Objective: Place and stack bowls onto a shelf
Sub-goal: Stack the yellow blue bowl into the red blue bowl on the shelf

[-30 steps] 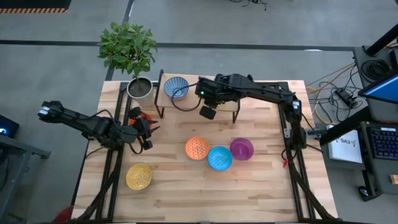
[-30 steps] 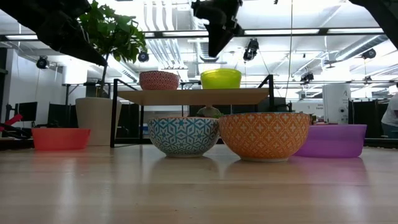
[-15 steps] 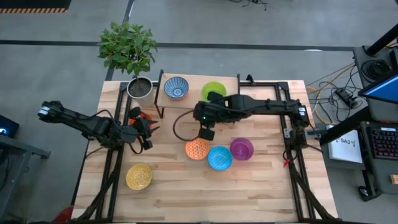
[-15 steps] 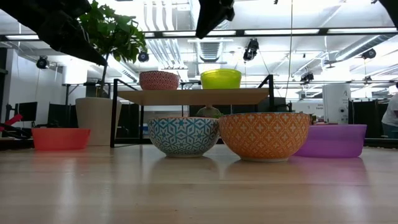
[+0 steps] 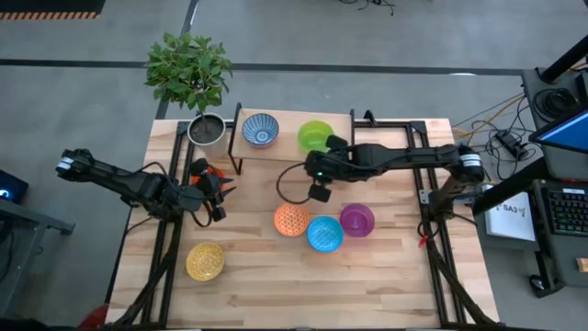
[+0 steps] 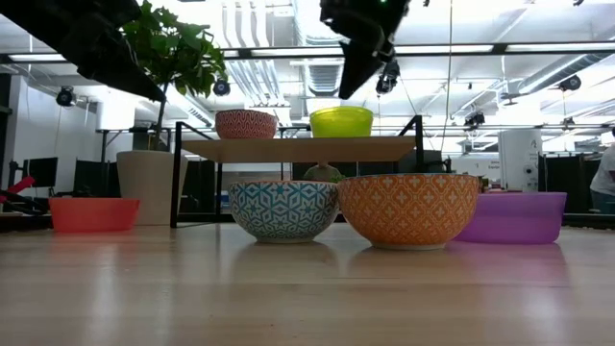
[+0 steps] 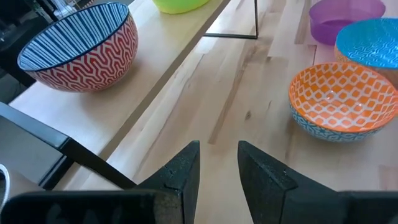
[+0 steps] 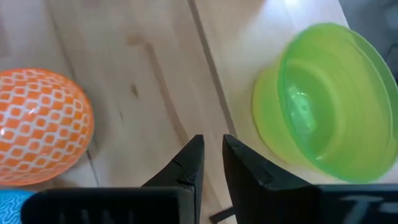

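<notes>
The shelf [image 5: 292, 119] stands at the table's far edge. On it rest the blue-white patterned bowl [image 5: 261, 129], red-patterned outside [image 6: 245, 124], and the green bowl [image 5: 315, 136]. The orange patterned bowl [image 5: 291, 219], bright blue bowl [image 5: 324, 233] and purple bowl [image 5: 356, 219] sit mid-table. The yellow speckled bowl [image 5: 205, 261] sits near-left. The red-orange bowl [image 5: 214, 172] is partly hidden by my left arm. My right gripper [image 5: 319, 191] hangs empty above the table, just in front of the shelf, fingers a narrow gap apart [image 8: 211, 149]. My left gripper [image 5: 219, 198] waits at the table's left, slightly open [image 7: 217, 155].
A grey plant pot [image 5: 207, 129] with a leafy plant stands left of the shelf at the far-left corner. Black frame rails [image 5: 432, 211] run along both table sides. Bare wood lies along the near edge and right of the purple bowl.
My right gripper has drawn back from above the shelf toward the near edge, uncovering the green bowl in the high view, then shifted toward the table's right as the arm pulled back. The green bowl has stayed on the shelf.
</notes>
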{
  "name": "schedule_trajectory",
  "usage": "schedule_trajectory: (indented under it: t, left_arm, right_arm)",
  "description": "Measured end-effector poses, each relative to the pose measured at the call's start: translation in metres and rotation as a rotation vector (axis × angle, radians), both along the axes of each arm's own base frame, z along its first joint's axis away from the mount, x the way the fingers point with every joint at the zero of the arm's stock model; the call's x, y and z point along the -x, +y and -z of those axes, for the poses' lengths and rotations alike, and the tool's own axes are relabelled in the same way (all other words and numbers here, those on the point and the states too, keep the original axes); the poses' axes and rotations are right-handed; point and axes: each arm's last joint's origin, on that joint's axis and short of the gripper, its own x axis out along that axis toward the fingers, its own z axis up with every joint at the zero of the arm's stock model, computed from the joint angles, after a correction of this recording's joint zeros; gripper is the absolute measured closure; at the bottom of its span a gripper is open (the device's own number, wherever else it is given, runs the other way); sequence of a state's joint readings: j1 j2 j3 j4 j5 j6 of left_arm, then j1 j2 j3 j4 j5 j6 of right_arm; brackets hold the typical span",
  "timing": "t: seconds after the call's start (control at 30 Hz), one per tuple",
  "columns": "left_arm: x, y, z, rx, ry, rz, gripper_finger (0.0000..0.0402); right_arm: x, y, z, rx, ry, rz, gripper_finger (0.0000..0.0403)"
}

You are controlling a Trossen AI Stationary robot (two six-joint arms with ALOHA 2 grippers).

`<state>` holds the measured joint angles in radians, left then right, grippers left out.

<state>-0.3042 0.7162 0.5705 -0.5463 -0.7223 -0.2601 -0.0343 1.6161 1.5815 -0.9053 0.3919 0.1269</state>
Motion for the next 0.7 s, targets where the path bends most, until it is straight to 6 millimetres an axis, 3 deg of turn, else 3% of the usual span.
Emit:
schedule_trajectory:
  t: [0.37, 0.7]
  left_arm:
    - [0.003, -0.002, 0.000, 0.331, -0.061, -0.116, 0.0310]
    - [0.012, 0.000, 0.013, 0.563, 0.186, -0.436, 0.0310]
  right_arm:
    - [0.038, -0.006, 0.022, 0.054, -0.232, -0.082, 0.0376]
    - [0.054, -0.003, 0.043, 0.033, -0.355, -0.123, 0.0376]
